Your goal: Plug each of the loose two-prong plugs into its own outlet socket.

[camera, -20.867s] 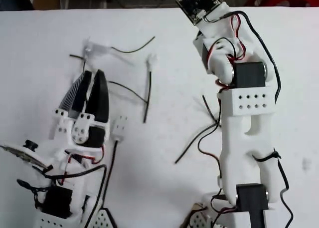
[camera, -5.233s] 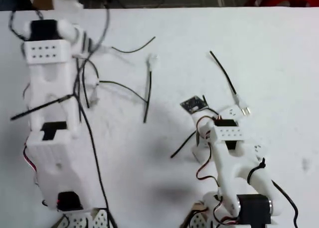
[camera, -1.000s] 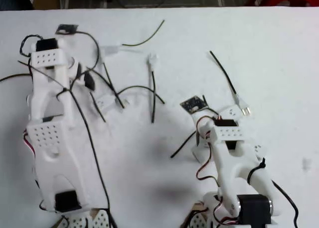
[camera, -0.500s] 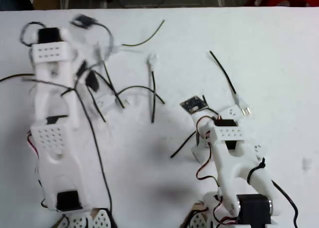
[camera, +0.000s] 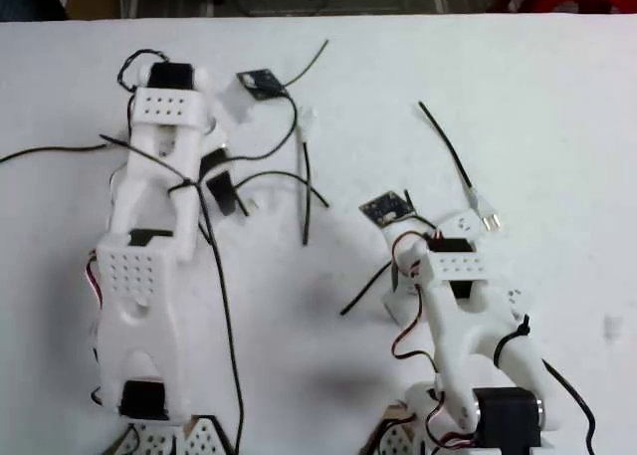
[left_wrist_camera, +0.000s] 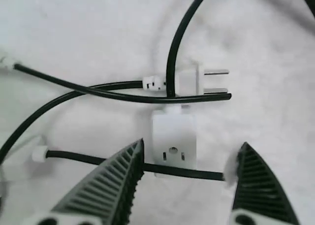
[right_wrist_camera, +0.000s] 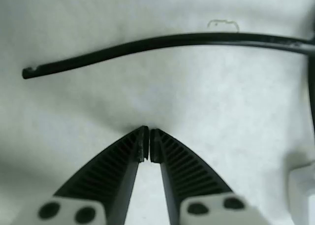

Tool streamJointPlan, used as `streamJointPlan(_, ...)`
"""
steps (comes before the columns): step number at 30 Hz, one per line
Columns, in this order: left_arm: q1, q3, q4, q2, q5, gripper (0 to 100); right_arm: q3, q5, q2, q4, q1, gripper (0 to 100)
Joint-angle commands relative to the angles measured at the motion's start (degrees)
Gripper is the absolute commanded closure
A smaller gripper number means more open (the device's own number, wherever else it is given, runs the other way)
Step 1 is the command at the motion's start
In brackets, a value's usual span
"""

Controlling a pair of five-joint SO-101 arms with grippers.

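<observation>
Left wrist view: the left claw (left_wrist_camera: 192, 147) stands spread apart and grips nothing. A white outlet socket (left_wrist_camera: 173, 136) lies flat on the table (left_wrist_camera: 74, 28) between its ribbed fingers (left_wrist_camera: 123, 178), closer to one of them, slot face turned toward the claw. A thin black cord (left_wrist_camera: 88, 159) crosses the socket's near end. Just past the socket's far end lies a two-prong plug (left_wrist_camera: 194, 81), prongs pointing sideways, with two crossing cords (left_wrist_camera: 123, 94) draped over it; bare table opens beyond.

Right wrist view: the right claw (right_wrist_camera: 149, 139) is pressed together on nothing, with bare table ahead up to a long black wire (right_wrist_camera: 162, 42), well apart from the tips.

High view: a second plug (camera: 485, 216) lies just beside the right arm (camera: 453, 296).
</observation>
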Motion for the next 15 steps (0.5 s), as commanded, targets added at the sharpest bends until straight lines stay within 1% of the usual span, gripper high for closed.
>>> streamJointPlan(1,0.3,-0.5,-1.1,2.1,-0.8,71,0.1,0.2,-0.7,0.0,0.2,97.8)
streamJointPlan(8,0.2,-0.5,-2.2,4.4,-0.7,71,0.1,0.2,-0.7,0.0,0.2,97.8)
streamJointPlan(12,-1.5,0.0,-4.1,4.8,-0.8,71,0.1,0.2,-0.7,0.0,0.2,97.8)
streamJointPlan(15,-2.2,0.1,-3.7,4.9,-0.7,71,0.1,0.2,-0.7,0.0,0.2,97.8)
